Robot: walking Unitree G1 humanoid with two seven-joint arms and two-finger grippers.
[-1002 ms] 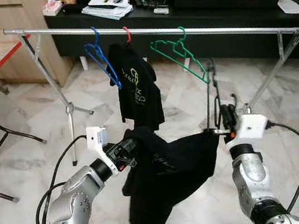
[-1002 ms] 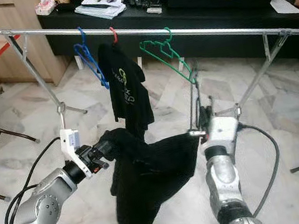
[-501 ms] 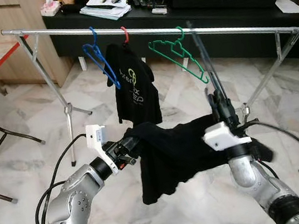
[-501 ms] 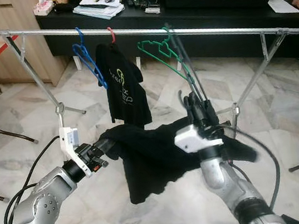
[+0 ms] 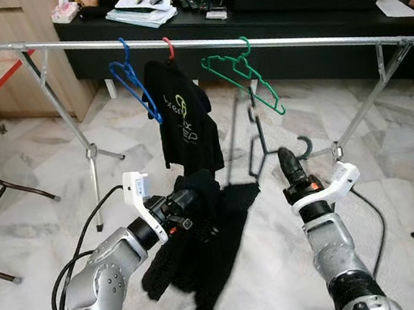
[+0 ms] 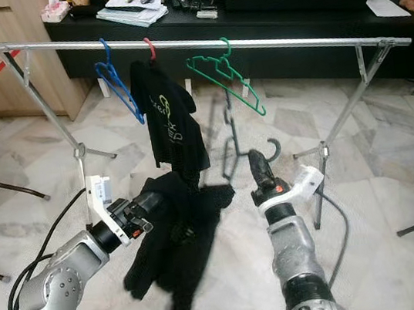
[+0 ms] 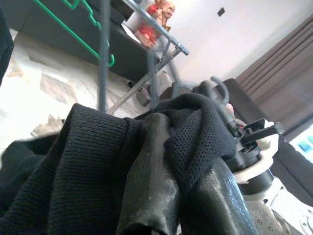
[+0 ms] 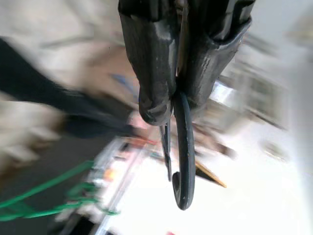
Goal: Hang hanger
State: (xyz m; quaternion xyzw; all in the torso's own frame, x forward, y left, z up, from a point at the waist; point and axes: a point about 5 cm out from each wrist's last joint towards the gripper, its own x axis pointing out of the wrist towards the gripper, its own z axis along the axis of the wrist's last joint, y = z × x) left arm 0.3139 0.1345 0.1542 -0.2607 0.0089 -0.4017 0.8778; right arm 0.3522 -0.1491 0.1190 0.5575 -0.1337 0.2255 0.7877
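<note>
Half a second ago the black garment [image 5: 196, 238] stretched between both arms, and the right arm was raised with its hanger reaching toward the rail. Now the garment no longer spans the gap: it droops from the left end effector [image 5: 198, 201] alone, bunched around the fingers and trailing down toward the marble floor [image 5: 396, 166]. The right arm has turned and sits clear of the cloth.

The right end effector [image 5: 289, 164] is clamped on the dark hanger [image 5: 256, 141], whose hook [image 5: 302, 145] curls out beside the fingers while its thin frame stretches left, blurred by motion, below the metal rail [image 5: 314, 37]. The hanger is not on the rail; how much of its frame there is cannot be made out through the blur.

The left end effector is closed on a fold of the garment. The head cameras show the fingers mostly buried in cloth, whereas the left wrist view shows the black fingers [image 7: 156, 186] pressed together with knit fabric wrapped over them.

The right wrist view shows the two fingers [image 8: 151, 73] pinching the hanger just above its hook [image 8: 182, 161], which the head views cannot resolve; its background is smeared.

On the rail hang a blue hanger [image 5: 136, 84], a red hanger [image 5: 171, 47] carrying a black shirt [image 5: 185, 123], and a green hanger [image 5: 246, 79], all well above both arms.
</note>
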